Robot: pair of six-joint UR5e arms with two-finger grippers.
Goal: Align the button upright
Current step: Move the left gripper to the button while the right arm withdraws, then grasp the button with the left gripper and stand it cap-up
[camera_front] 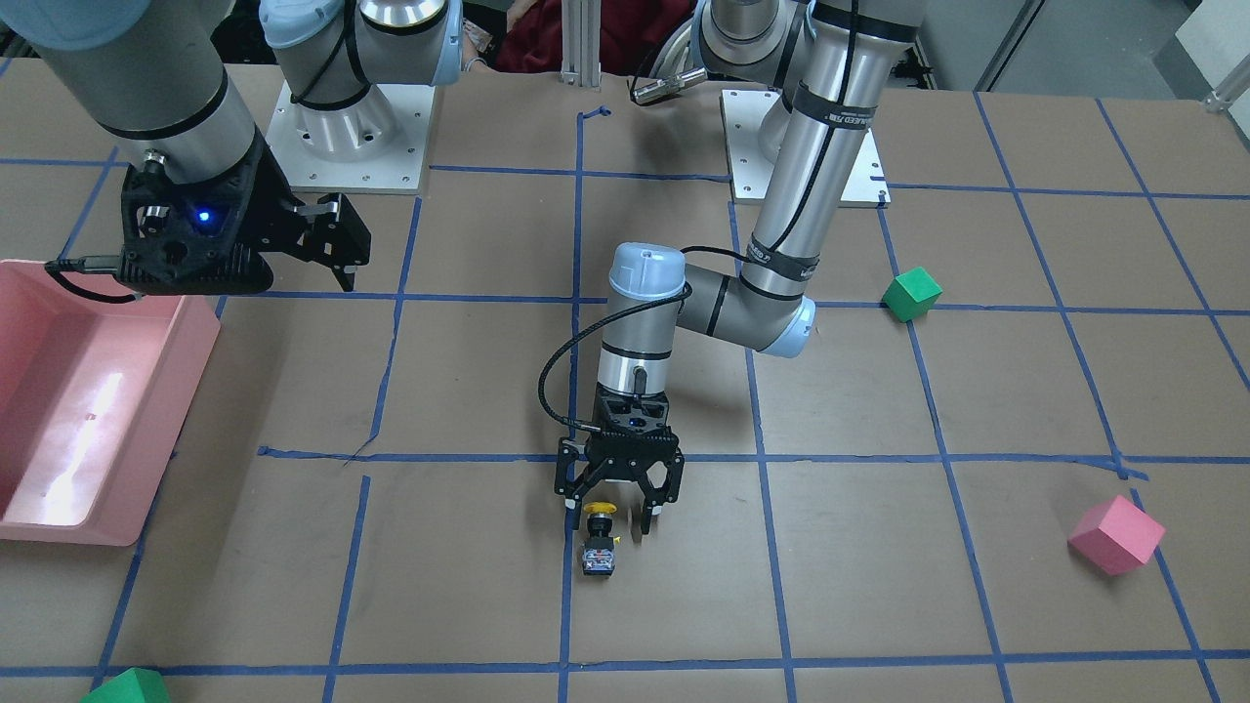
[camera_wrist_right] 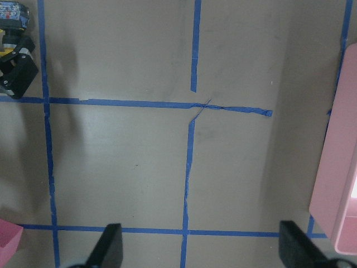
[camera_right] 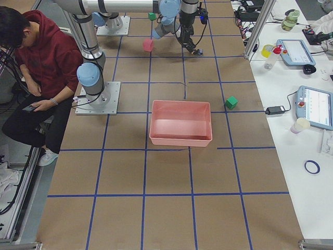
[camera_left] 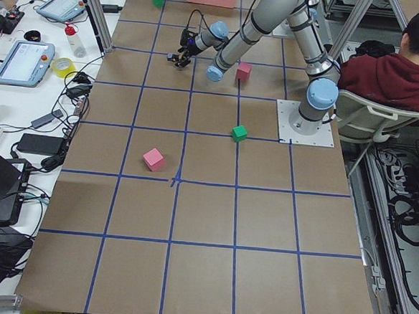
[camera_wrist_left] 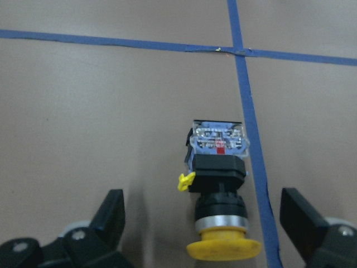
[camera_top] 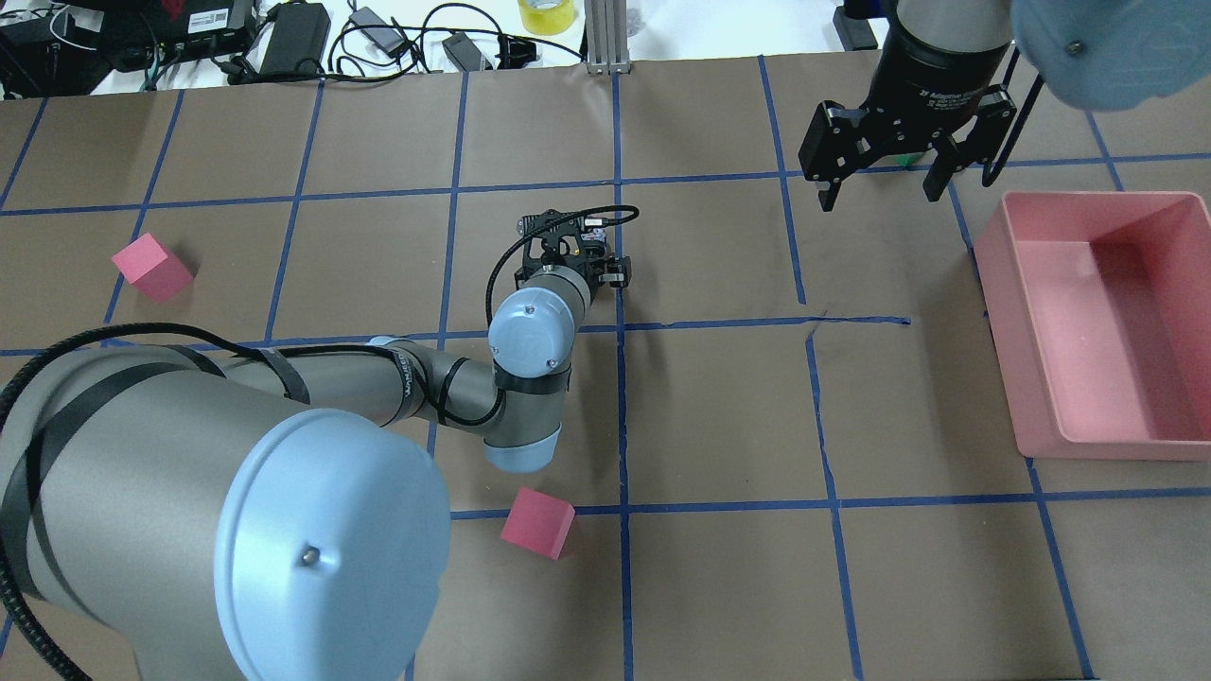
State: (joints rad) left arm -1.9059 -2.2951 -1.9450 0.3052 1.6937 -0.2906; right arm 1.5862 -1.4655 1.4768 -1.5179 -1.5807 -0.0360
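The button (camera_wrist_left: 218, 184) lies on its side on the brown paper, yellow cap toward my left gripper and clear terminal block pointing away. It rests just beside a blue tape line (camera_wrist_left: 254, 145). My left gripper (camera_wrist_left: 202, 206) is open and low over the table, one finger on each side of the cap without touching it. In the front-facing view the button (camera_front: 598, 545) sticks out past the left gripper (camera_front: 607, 516). In the overhead view the left gripper (camera_top: 572, 253) mostly hides it. My right gripper (camera_top: 880, 194) hangs open and empty beside the pink bin.
A pink bin (camera_top: 1003, 312) stands on my right side. Pink cubes (camera_top: 151, 267) (camera_top: 536, 522) lie on my left side, one close to the left arm's elbow. A green cube (camera_front: 911, 293) sits beyond that arm. A seated person (camera_left: 402, 70) is behind the robot.
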